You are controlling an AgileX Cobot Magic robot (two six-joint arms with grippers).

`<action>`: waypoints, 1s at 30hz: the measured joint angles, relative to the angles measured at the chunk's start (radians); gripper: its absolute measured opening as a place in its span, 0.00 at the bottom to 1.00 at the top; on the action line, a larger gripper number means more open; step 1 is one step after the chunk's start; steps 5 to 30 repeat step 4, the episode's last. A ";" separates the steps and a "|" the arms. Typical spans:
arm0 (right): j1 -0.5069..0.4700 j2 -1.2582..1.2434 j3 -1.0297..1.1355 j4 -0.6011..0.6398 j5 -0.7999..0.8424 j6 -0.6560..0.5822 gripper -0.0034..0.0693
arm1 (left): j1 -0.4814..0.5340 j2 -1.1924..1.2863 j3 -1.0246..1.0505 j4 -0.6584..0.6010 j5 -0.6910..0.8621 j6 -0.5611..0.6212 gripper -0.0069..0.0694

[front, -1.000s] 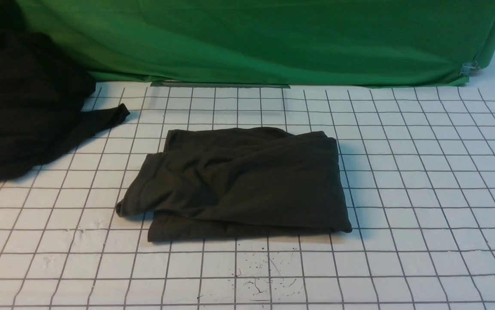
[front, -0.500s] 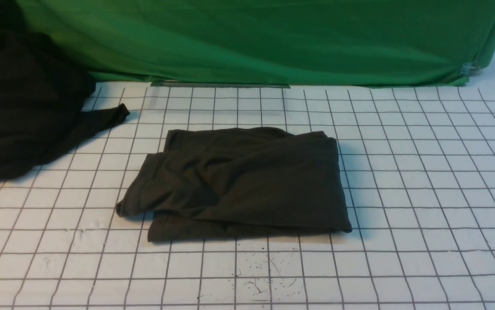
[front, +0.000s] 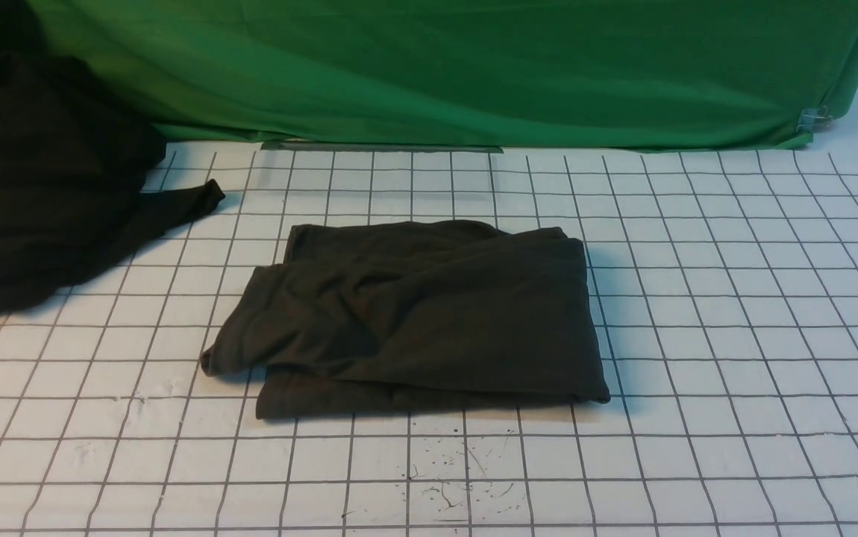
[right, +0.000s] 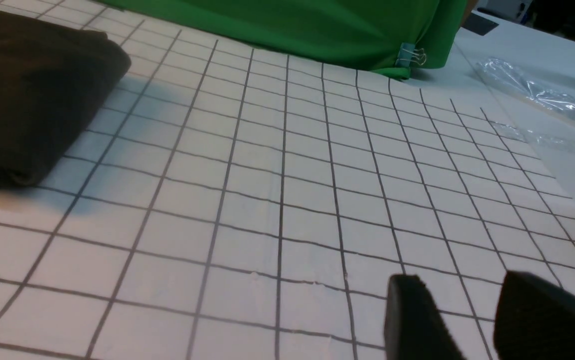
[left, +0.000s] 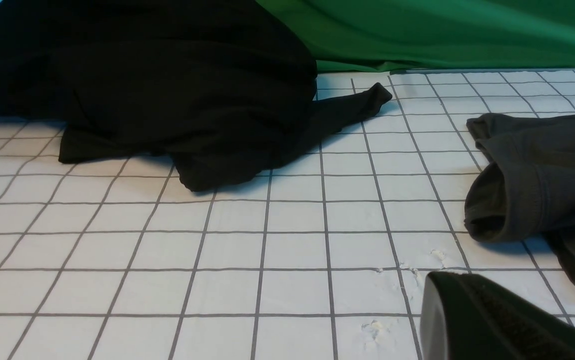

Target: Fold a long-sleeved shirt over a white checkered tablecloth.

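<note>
The long-sleeved shirt (front: 414, 313) lies folded into a rough dark olive rectangle in the middle of the white checkered tablecloth (front: 735, 335), with one loose fold sticking out at its left side (left: 512, 200). Neither gripper touches it. My left gripper (left: 442, 292) hovers low over bare cloth to the left of the shirt, its jaws shut on nothing. Well to the right of the shirt's folded edge (right: 27, 90), my right gripper (right: 462, 295) stands open over bare cloth, nothing between its fingers. The front view shows neither gripper.
A heap of blacker garments (front: 33, 186) fills the far left corner, one sleeve end pointing toward the shirt. The green backdrop (front: 474, 67) hangs along the far edge, held by a metal clip (front: 813, 118). Clear plastic wrap (right: 542, 95) lies beyond the cloth's right edge.
</note>
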 joint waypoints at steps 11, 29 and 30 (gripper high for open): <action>0.000 0.000 0.000 0.000 0.000 0.000 0.38 | 0.000 0.000 0.000 0.000 0.000 0.000 0.09; 0.000 0.000 0.000 0.000 0.000 0.000 0.38 | 0.000 0.000 0.000 0.000 0.000 0.000 0.09; 0.000 0.000 0.000 0.000 0.000 0.000 0.38 | 0.000 0.000 0.000 0.000 0.000 0.000 0.09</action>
